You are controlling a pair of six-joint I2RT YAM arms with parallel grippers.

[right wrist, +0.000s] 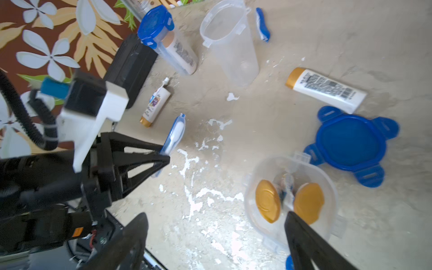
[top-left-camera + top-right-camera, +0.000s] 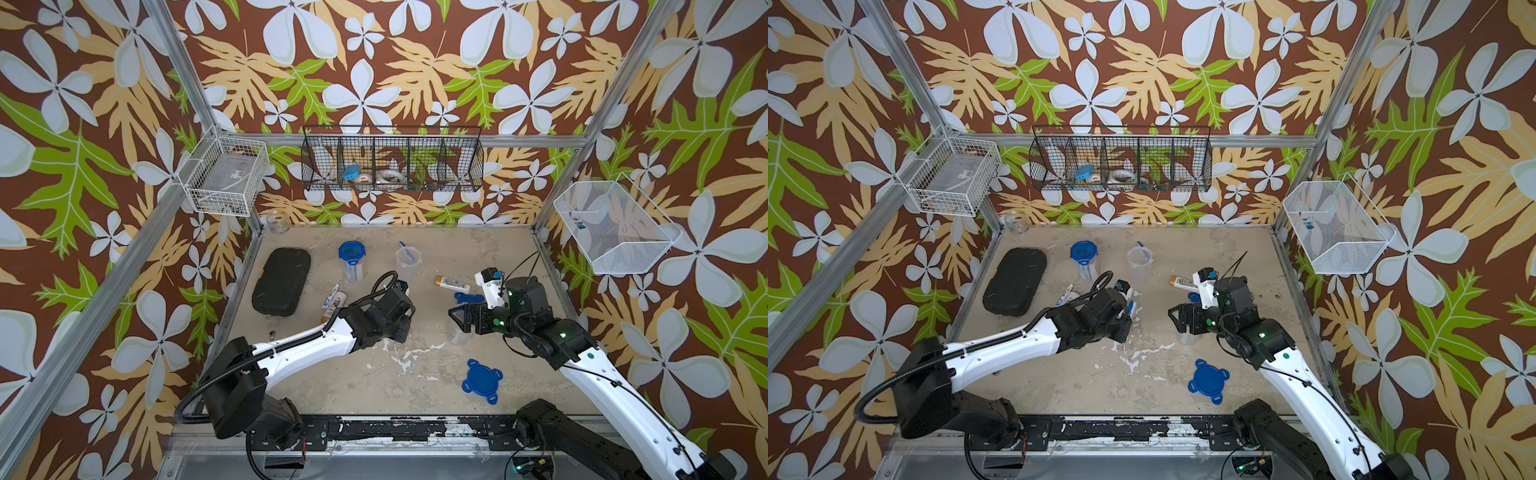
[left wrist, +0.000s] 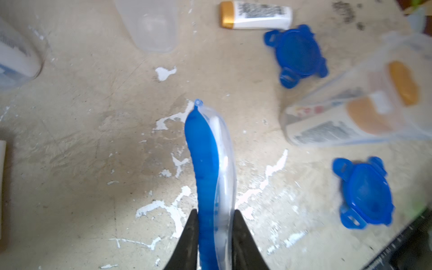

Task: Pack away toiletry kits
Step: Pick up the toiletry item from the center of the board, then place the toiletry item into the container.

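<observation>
Gripping wrapped blue-white toothbrush [image 3: 205,152], left gripper [image 3: 215,211] clamped on it; right gripper [image 1: 215,214] jaws apart. Tip upright, slot into open clear plastic cup [image 1: 251,184].

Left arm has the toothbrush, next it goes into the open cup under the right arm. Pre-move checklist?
1. Left tool shut on blue-white wrapped toothbrush: ok.
2. Right tool open, empty: ok.
3. Clear plastic cup holding two gold-capped bottles, lid off: ok.
4. Cup mouth unobstructed: not ok, right tool hangs over it.
5. Room left between the bottles: cannot tell.
6. Loose blue four-tab lid beside cup: ok.
</observation>
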